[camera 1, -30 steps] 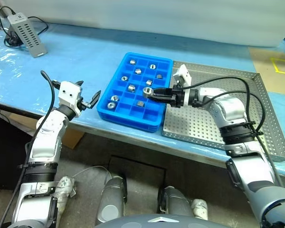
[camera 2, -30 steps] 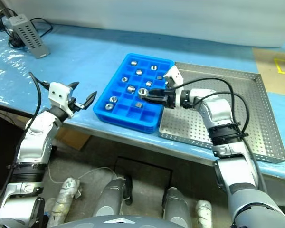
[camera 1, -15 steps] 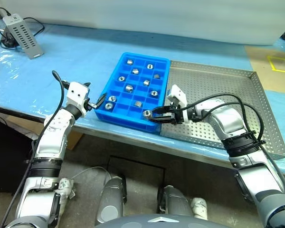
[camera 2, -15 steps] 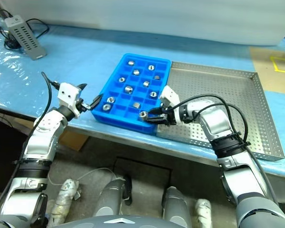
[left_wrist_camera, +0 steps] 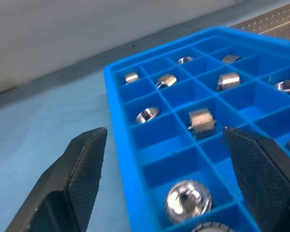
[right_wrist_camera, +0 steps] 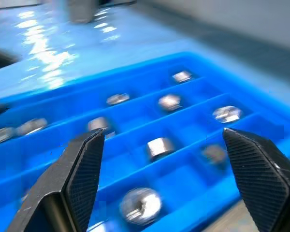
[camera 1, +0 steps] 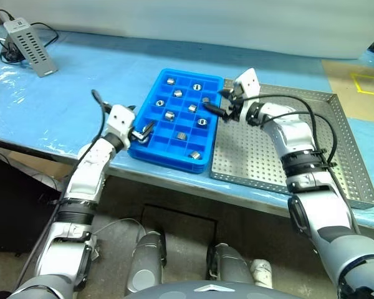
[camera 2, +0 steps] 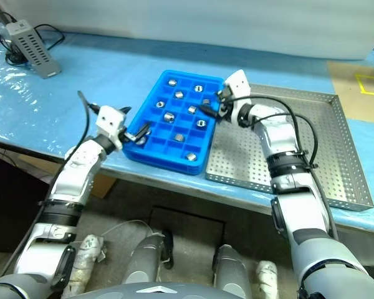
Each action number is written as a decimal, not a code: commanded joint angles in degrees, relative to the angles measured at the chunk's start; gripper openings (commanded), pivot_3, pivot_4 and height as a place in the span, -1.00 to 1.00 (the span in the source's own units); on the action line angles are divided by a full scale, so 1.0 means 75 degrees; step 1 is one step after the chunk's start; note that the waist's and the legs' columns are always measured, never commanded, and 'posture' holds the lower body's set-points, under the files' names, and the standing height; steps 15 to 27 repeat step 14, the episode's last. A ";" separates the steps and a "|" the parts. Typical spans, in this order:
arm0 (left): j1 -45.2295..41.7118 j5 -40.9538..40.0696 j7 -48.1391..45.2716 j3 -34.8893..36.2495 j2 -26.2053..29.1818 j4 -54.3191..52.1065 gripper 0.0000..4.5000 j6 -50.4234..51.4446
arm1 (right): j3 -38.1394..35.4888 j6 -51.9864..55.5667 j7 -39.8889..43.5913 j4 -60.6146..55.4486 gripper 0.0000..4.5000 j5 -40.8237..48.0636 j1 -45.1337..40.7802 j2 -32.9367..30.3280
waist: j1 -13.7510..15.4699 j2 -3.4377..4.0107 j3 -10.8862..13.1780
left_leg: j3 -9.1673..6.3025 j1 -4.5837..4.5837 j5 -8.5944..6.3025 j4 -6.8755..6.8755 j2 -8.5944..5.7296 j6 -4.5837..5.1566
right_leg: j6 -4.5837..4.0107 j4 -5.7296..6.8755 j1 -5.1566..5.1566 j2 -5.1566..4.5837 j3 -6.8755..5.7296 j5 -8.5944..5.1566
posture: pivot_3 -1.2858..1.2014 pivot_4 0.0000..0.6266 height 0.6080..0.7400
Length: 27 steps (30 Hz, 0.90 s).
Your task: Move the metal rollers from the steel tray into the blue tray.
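Note:
The blue tray (camera 1: 157,142) lies on the table with several metal rollers in its compartments, one of them, a roller (camera 1: 195,155), in the near right corner cell. Against its right side lies the steel tray (camera 1: 280,159), showing its perforated floor. My right gripper (camera 1: 215,103) hovers open over the far right edge of the blue tray, with nothing between its fingers (right_wrist_camera: 82,169). My left gripper (camera 1: 143,129) is open at the blue tray's near left side. In the left wrist view the tray's wall (left_wrist_camera: 123,140) stands between its fingers (left_wrist_camera: 82,164).
A grey vented box (camera 1: 30,38) with black cables sits at the far left of the blue-covered table (camera 1: 81,81). The table's front edge runs just below both trays. Yellow tape (camera 1: 368,84) marks a brown patch at the far right.
My right gripper opened, left its roller in the blue tray's near right cell, and swung up to the tray's far right edge. My left gripper moved right to the tray's side.

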 commanded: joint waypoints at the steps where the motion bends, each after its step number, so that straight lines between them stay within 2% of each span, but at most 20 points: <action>1: -0.0357 0.0127 0.0022 -0.0296 -0.0267 -0.0021 0.81 -0.0273 | -0.0626 -0.1181 -0.0986 0.0796 0.81 -0.0050 -0.0786 0.0199 | -0.0004 0.0000 0.0000 | 0.0000 -0.0004 -0.0001 0.0001 0.0000 0.0001 | 0.0000 -0.0001 -0.0002 0.0000 0.0000 0.0000 | 0.08 -0.52 1.00; 5: -0.0446 0.0077 -0.0145 -0.0592 -0.0621 -0.0186 0.81 -0.0228 | -0.1289 -0.1987 -0.1281 0.1428 0.81 0.0292 -0.1061 0.0393 | 0.0001 0.0000 0.0000 | 0.0001 -0.0016 -0.0006 0.0000 0.0003 0.0011 | -0.0001 -0.0001 -0.0014 0.0001 -0.0004 0.0000 | 0.09 -0.52 1.00; 10: -0.0085 0.0092 -0.0333 -0.0846 -0.0696 -0.0644 0.81 -0.0117 | -0.1547 -0.2270 -0.1727 0.1727 0.81 0.0231 -0.0941 0.0604 | -0.0003 0.0000 0.0000 | 0.0001 -0.0042 -0.0005 0.0015 0.0003 0.0055 | -0.0002 0.0002 -0.0029 0.0000 -0.0011 0.0000 | 0.11 -0.52 1.00; 27: 0.0043 -0.0047 -0.0166 -0.0652 -0.0839 -0.0559 0.81 -0.0162 | -0.1399 -0.2364 -0.1630 0.1785 0.81 0.0007 -0.0956 0.0677 | -0.0003 0.0001 0.0000 | 0.0000 -0.0065 -0.0006 0.0036 0.0008 0.0059 | -0.0002 0.0023 -0.0052 0.0000 -0.0014 0.0000 | 0.10 -0.52 1.00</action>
